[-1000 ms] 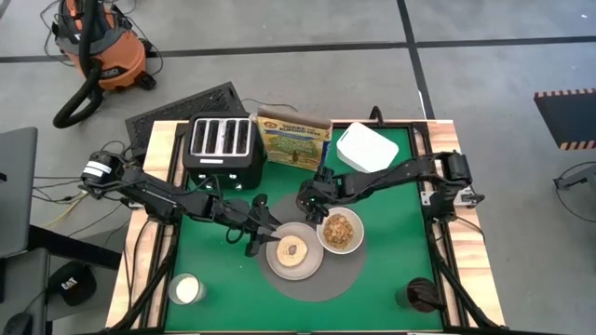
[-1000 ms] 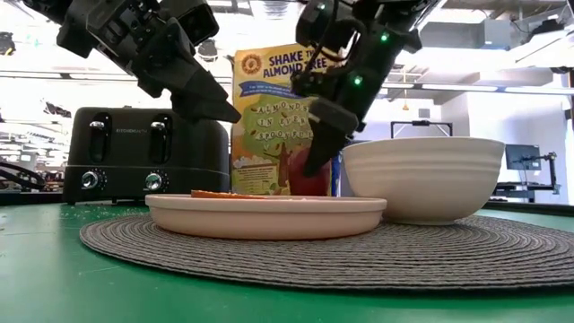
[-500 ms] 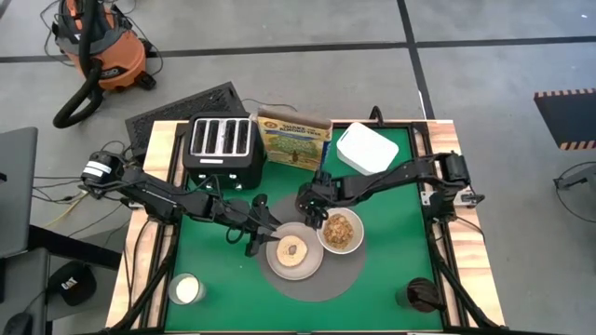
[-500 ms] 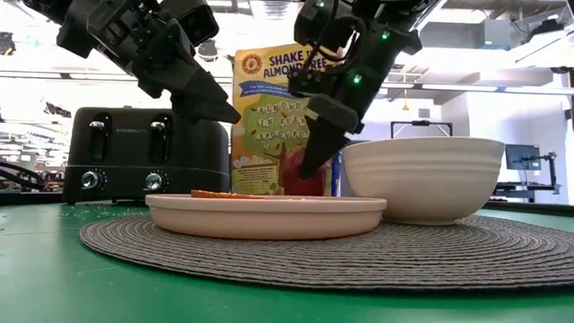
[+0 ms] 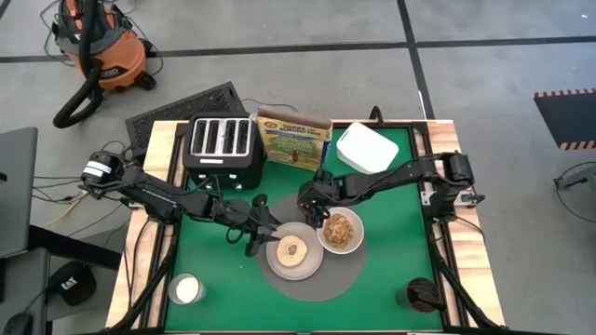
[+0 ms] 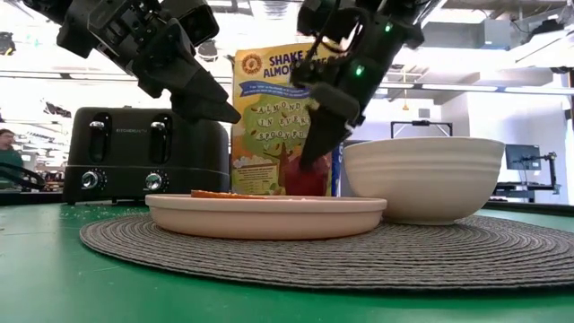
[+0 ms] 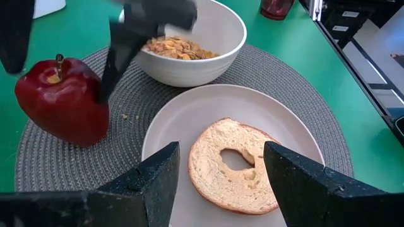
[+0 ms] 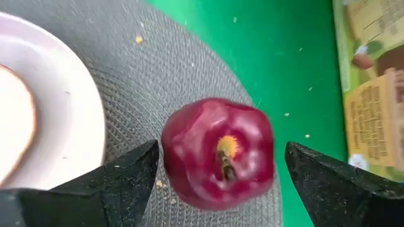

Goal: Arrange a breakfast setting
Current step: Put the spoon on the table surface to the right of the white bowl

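Note:
A dark-red apple sits stem up on its base on the round grey woven mat, behind the pale plate. My right gripper is open just above the apple, one finger on each side and apart from it. A round toasted bread piece lies on the plate. The white bowl beside it holds brown cereal. My left gripper is open and empty over the plate's left edge. No spoon is in view.
A black four-slot toaster, a cereal box and a white square lidded container stand along the far edge. A glass of white liquid stands at the near left and a dark cup at the near right.
My right gripper has shifted a little sideways and opened wider. The apple has stayed where it was on the mat.

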